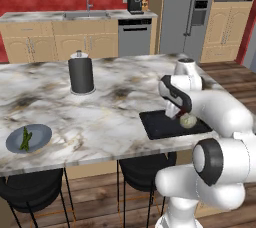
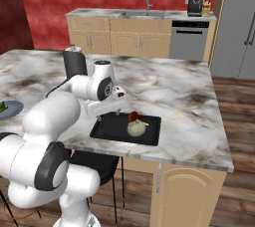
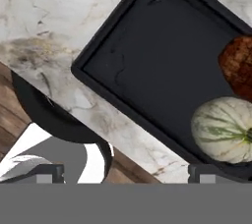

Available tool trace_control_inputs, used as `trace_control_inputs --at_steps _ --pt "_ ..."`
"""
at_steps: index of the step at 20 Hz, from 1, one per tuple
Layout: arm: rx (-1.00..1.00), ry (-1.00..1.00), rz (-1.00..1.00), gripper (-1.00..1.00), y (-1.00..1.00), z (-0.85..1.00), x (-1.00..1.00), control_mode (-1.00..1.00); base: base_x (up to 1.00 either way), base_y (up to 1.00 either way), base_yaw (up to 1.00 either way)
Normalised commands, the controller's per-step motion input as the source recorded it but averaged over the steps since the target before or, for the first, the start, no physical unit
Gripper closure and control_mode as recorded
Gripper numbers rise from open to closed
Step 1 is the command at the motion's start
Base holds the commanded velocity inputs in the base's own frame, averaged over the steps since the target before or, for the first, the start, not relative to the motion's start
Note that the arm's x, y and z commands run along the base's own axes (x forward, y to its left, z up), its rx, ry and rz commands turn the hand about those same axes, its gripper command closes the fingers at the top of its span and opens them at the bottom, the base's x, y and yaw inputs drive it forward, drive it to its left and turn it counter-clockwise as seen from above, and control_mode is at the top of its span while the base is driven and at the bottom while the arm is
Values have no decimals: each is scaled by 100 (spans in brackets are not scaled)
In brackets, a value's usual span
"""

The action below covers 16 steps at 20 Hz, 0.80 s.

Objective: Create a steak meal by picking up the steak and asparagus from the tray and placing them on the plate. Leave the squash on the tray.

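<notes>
Steak (image 2: 133,117) and squash (image 2: 136,128) touch on the tray (image 2: 109,130) at the table's (image 2: 174,96) near edge; asparagus (image 1: 25,139) lies on the plate (image 1: 42,134), well apart, to the left of a dark canister (image 1: 81,75). Hand view: jaws wide, empty, above the tray's bare half.

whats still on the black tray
The steak and the squash sit side by side on the tray. In the left base view the arm covers the steak.
</notes>
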Motion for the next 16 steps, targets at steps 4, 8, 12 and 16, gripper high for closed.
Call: trace_control_inputs --at_steps 4,8,12,16 --pt "-12 10 16 -100 -99 -20 24 -100 0 0 0" --pt "-3 6 8 -100 -48 0 44 -100 0 0 0" --pt "0 1 0 -100 0 0 54 -100 0 0 0" --pt "0 0 0 -100 1 0 43 -100 0 0 0"
